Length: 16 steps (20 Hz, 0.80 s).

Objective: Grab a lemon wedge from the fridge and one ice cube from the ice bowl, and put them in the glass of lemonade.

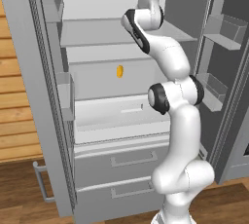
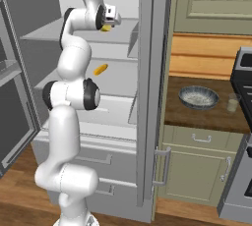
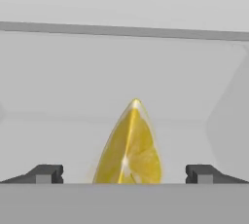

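Lemon wedge (image 3: 130,147): nearest the hand camera, upright with its point up, centred between the two finger tips on a white fridge shelf.
Jaws: spread wide on either side of the wedge, touching nothing and holding nothing.
Gripper (image 2: 109,25): inside the open fridge (image 2: 150,97) at upper-shelf level, right at the wedge in the right base view.
Second yellow piece (image 1: 119,71): on a lower shelf, well apart from the hand; best left alone.
Step in hand: closing on the wedge, as I judge it.
How to do it well: ease forward until the pads flank the thick middle, not the thin tip, then close gently and squarely so the slick piece does not squirt out.
After the grip: lift straight before backing out past the shelf edge.
Glass of lemonade (image 2: 232,104): on the kitchen counter just beside the ice bowl (image 2: 198,97), right of the fridge.
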Motion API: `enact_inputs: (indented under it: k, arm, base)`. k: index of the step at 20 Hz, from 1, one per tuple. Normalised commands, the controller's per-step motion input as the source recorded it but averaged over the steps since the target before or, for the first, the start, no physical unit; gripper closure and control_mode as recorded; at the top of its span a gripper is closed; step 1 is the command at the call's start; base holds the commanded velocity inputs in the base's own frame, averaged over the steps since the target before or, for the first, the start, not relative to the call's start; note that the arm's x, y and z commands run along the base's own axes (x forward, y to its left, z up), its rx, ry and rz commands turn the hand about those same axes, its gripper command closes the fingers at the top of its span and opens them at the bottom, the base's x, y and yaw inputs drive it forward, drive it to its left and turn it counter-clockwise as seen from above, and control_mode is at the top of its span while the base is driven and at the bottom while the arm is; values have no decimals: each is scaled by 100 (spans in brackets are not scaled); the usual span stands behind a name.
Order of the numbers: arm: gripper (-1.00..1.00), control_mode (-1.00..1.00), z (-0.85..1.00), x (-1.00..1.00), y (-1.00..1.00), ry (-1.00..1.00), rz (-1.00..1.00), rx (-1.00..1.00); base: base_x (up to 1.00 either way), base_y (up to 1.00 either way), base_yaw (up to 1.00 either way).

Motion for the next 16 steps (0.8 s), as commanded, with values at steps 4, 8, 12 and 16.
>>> enact_inputs:
  k: [4, 8, 12, 16]
  arm:
    - [-100, -100, 0, -18, 0, 3, 0, 0]
    - [-100, -100, -23, -4, 0, 0, 0, 0]
    - [-100, -100, -44, 0, 0, 0, 0, 0]
    - [-100, -100, -52, 0, 0, 0, 0, 0]
  base:
    - [0, 0, 0]
    - [0, 0, 0]
    - [0, 0, 0]
    - [0, 0, 0]
